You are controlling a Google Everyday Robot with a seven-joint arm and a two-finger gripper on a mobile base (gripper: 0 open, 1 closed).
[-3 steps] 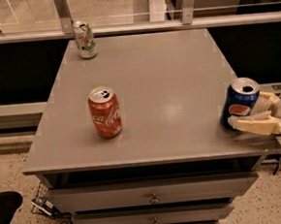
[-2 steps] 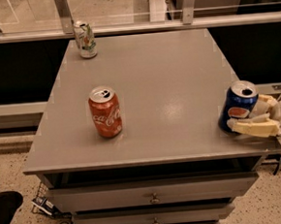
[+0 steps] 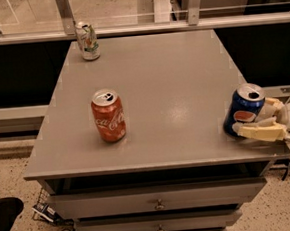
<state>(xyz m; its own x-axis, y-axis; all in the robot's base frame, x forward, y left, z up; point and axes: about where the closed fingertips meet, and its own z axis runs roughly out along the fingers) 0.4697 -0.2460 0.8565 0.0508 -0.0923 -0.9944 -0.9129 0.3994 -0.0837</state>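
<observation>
A blue Pepsi can (image 3: 245, 108) stands near the right edge of the grey table (image 3: 172, 80), leaning slightly. My gripper (image 3: 251, 120) reaches in from the right and is opening around its lower part. One pale finger (image 3: 260, 131) lies along the can's near side, the other sits behind it on the right. An open red Coca-Cola can (image 3: 108, 115) stands upright left of centre, well apart from the gripper. At the far left corner stands a green and white can (image 3: 87, 40).
The table top sits on a cabinet with drawers (image 3: 157, 205) below its front edge. A metal railing (image 3: 137, 18) and glass run behind the table. Cables (image 3: 53, 220) lie on the speckled floor at lower left.
The gripper and the Pepsi can have shifted slightly to the left together. The red can and the far can have not moved.
</observation>
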